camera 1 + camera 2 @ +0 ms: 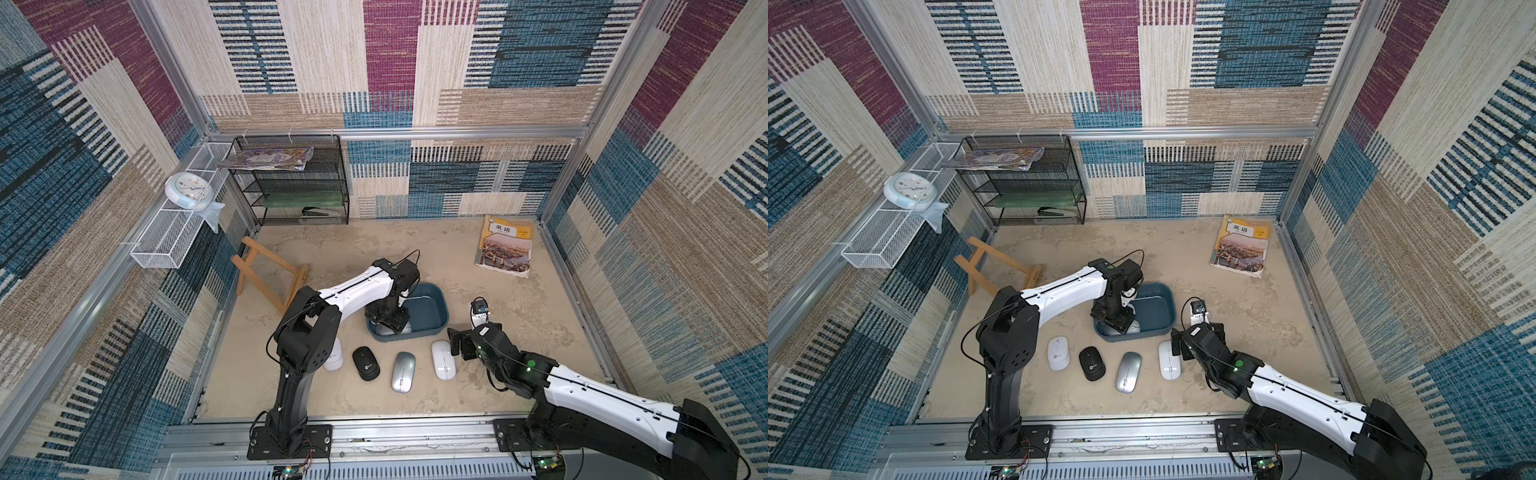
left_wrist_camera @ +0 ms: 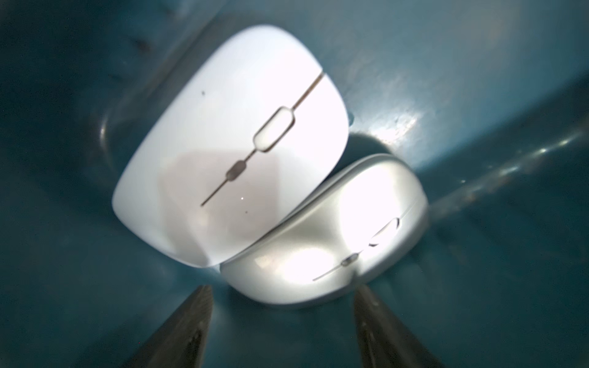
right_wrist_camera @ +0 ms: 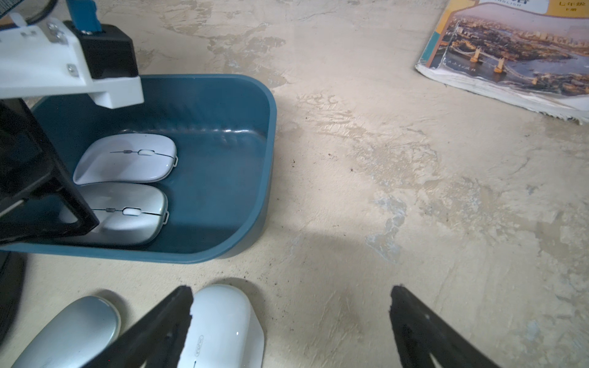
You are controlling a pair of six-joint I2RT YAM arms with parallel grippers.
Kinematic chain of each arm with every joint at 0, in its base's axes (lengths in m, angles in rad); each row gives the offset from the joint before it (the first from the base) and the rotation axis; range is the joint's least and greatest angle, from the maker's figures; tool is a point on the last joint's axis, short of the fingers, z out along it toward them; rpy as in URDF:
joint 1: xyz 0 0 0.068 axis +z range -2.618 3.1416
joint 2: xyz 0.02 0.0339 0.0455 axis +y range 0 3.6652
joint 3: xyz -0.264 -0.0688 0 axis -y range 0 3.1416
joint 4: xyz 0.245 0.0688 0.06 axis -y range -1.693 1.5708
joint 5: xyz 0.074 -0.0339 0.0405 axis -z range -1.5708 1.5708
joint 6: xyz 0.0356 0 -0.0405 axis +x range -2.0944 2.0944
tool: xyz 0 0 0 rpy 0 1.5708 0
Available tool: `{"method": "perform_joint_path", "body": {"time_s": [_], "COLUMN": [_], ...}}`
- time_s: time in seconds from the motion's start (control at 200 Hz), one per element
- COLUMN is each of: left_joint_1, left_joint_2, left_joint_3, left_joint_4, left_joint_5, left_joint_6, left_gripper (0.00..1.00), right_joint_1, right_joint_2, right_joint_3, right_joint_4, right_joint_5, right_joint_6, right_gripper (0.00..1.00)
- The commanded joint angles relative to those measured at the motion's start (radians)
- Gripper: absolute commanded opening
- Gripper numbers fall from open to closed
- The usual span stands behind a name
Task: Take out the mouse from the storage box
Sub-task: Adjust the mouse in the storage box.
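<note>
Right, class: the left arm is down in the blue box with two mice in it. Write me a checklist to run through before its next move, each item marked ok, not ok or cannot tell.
1. Left gripper open: ok, fingers apart with nothing between them.
2. Left gripper inside the storage box: ok.
3. Silver mouse just ahead of the open jaws: ok.
4. Silver mouse free of the white mouse: not ok, they lie against each other.
5. Right gripper out of the way: ok, open and outside the box.
6. Left gripper low enough to grip: cannot tell.
</note>
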Motion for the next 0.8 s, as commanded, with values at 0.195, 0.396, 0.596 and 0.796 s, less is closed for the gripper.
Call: {"method": "perform_joint_path", "body": {"time_s": [0.195,0.396,0.596,0.796], "left_joint_1": [0.001,0.001,0.002,0.0], "left_joint_2": [-0.016,-0.146,-0.07,-0.031], "left_joint_3": [-0.007,-0.045,0.018,0.028], "left_joint_4": [0.069,0.173,0.132,0.129], "left_joint_5": [-0.026,-0.115,-0.047,-0.082], "left_joint_6": [-0.012,0.025,0.142,0.196], "left_gripper": [0.7,0.76,0.76,0.77], "right_joint_1": [0.0,0.0,0.001,0.0], "right_joint_2": [0.012,0.024,0.035,0.039], "right_joint_3": [0.01,0.014,0.018,0.019], "right_joint_4": [0.032,0.033,0.034,0.032], "right_joint_5": [0.005,0.004,0.006,0.006], "right_joint_6": [-0.005,-0.006,-0.007,-0.006], "right_gripper": [1.0,1.0,1.0,1.0]}}
